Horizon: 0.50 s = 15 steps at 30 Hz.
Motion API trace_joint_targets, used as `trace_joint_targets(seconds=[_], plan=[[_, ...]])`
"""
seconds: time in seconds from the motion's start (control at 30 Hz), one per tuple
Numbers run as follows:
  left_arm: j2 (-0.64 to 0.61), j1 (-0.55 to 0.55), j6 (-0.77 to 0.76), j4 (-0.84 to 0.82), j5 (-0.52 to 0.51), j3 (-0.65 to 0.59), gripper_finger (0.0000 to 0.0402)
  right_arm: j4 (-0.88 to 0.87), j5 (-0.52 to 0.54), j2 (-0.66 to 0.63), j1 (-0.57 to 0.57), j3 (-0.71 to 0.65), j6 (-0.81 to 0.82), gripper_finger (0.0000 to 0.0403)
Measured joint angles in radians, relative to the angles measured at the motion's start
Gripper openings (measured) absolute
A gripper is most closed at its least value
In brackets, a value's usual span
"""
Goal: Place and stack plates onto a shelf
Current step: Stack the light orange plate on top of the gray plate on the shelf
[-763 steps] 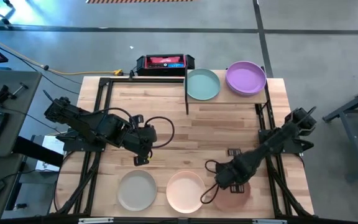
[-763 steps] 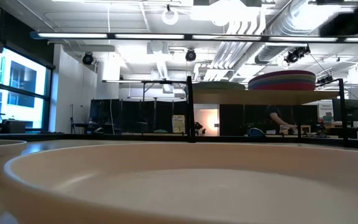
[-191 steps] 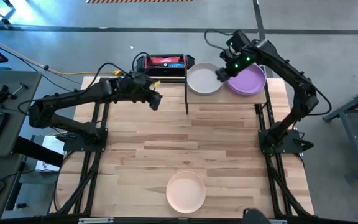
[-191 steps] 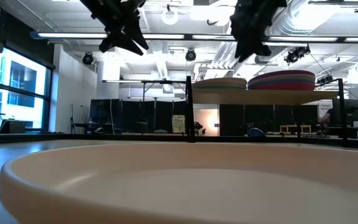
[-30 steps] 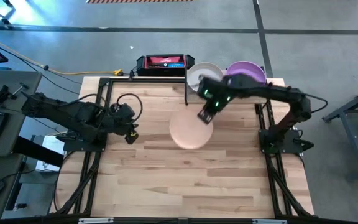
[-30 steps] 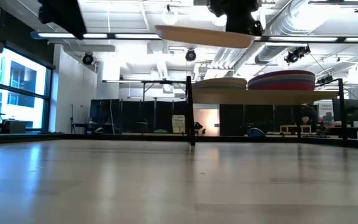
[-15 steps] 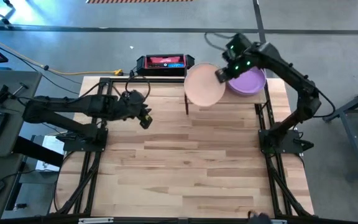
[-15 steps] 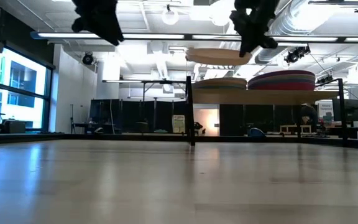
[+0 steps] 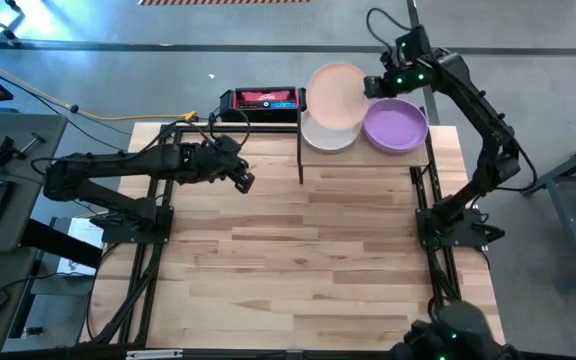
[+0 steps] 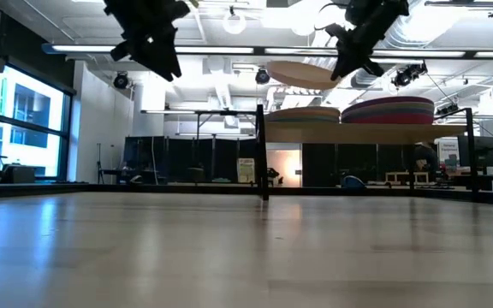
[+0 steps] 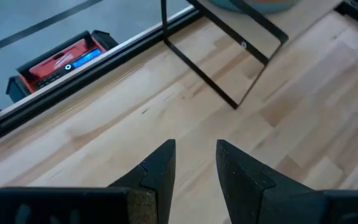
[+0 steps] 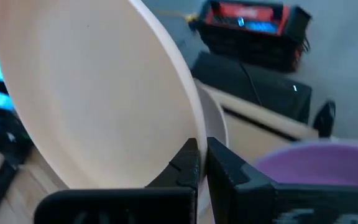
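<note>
My right gripper (image 9: 372, 88) is shut on a peach plate (image 9: 336, 94), held in the air over the far part of the shelf's left stack. That stack is topped by a cream plate (image 9: 324, 136). The right stack has a purple plate (image 9: 396, 126) on top. The low view shows both stacks (image 10: 305, 114) (image 10: 389, 110) resting on the shelf board (image 10: 366, 130), with the peach plate (image 10: 302, 74) above them. My left gripper (image 9: 246, 181) hangs open over the table's left half, nothing between its fingers (image 11: 194, 149). My right gripper pinches the peach plate's rim (image 12: 190, 134) between its two fingers, one on the upper face and one under it. The fingers come from the table's right side, slanting down. The plate is lifted clear and nearly level above the left stack.
A red and black box (image 9: 264, 100) sits just beyond the table's far edge. The shelf's thin black posts (image 9: 300, 160) stand near the far middle of the table. A dark rounded shape (image 9: 448, 335) shows at the near right edge. The wooden tabletop (image 9: 308, 260) lies bare in front.
My right gripper has carried the peach plate from the table's near part toward the far edge and well up, to above the shelf's left stack, turning as it went. My left gripper, still open, has moved toward the far edge.
</note>
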Motion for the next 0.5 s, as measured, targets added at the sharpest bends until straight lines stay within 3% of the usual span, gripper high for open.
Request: trace_joint_targets(seconds=[0.2,0.5], plan=[[0.021,0.03,-0.001,0.017,0.0,0.0,0.0104,0.1,-0.06,0.0,-0.039,0.0,0.023,0.0],[0.021,0.04,-0.015,0.018,0.005,0.0,0.0104,0.095,-0.071,0.0,-0.027,0.0,0.026,0.0]])
